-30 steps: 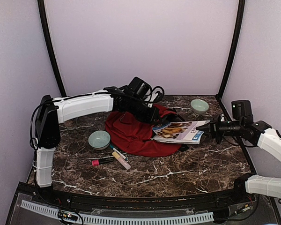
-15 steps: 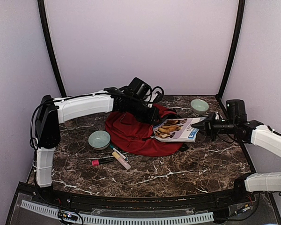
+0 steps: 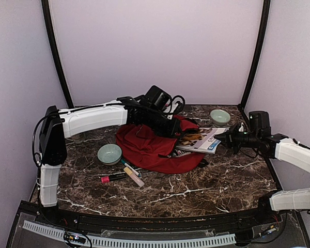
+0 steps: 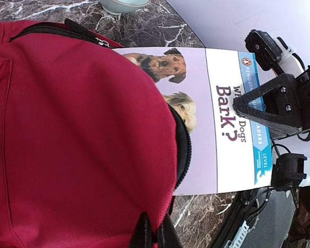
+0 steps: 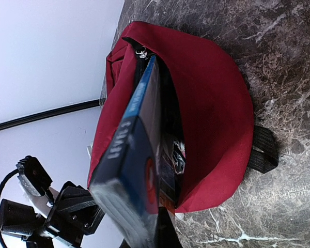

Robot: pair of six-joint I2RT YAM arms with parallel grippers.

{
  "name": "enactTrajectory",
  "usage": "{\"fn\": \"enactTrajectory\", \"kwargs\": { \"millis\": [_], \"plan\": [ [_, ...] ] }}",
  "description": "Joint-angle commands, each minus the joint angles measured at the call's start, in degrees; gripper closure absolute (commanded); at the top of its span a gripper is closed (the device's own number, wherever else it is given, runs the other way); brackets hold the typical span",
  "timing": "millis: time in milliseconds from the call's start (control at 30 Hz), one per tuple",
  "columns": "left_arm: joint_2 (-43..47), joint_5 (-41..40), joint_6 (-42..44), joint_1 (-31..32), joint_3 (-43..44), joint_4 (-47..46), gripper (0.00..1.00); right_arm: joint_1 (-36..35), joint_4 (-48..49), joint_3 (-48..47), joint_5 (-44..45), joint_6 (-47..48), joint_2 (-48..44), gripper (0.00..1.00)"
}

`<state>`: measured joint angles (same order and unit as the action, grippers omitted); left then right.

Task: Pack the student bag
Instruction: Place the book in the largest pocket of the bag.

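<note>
The packing looks part done. The left gripper [image 4: 155, 233] is pinched tight on the zippered rim of the student bag [image 3: 147, 150], a large soft dark-red fabric backpack slumped on the worktop [image 3: 206, 186] just beneath it, and holds the mouth open. The right gripper [image 3: 229, 138] is clamped on the outer edge of a thin glossy paperback book [image 3: 202, 138] with dogs on its white cover. The book's end farthest from that gripper sits inside the mouth, and roughly half sticks out.

What seems left is to push the book fully in, then pack the pink-and-black marker [image 3: 113, 177] and cream highlighter [image 3: 135, 177] lying below and well apart from the left gripper.

The bag's cloth is matte, woven and limp, with black webbing straps. The book is flat and stiff, and the worktop is hard dark marble with white veins.
</note>
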<state>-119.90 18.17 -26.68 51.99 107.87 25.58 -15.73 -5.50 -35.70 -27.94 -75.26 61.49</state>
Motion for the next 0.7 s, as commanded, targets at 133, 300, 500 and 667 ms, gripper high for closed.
{"fn": "enactTrajectory", "kwargs": {
  "millis": [133,300,500,667],
  "plan": [
    [1.3,-1.2,-2.8,1.8,6.4,2.7,1.0,0.3,11.5,-0.3,-8.3,5.4,5.2,1.0],
    [0.9,-2.5,-4.7,2.0,6.6,2.4,1.0,0.3,13.8,0.1,-11.7,8.6,6.2,1.0],
    [0.7,-2.5,-6.4,2.2,6.7,1.9,1.0,-0.1,19.9,2.0,-12.2,8.5,8.0,1.0],
    [0.7,-2.4,-7.7,2.2,6.9,1.7,1.0,-3.2,27.2,2.4,-10.3,7.1,11.2,1.0]
  ]
}}
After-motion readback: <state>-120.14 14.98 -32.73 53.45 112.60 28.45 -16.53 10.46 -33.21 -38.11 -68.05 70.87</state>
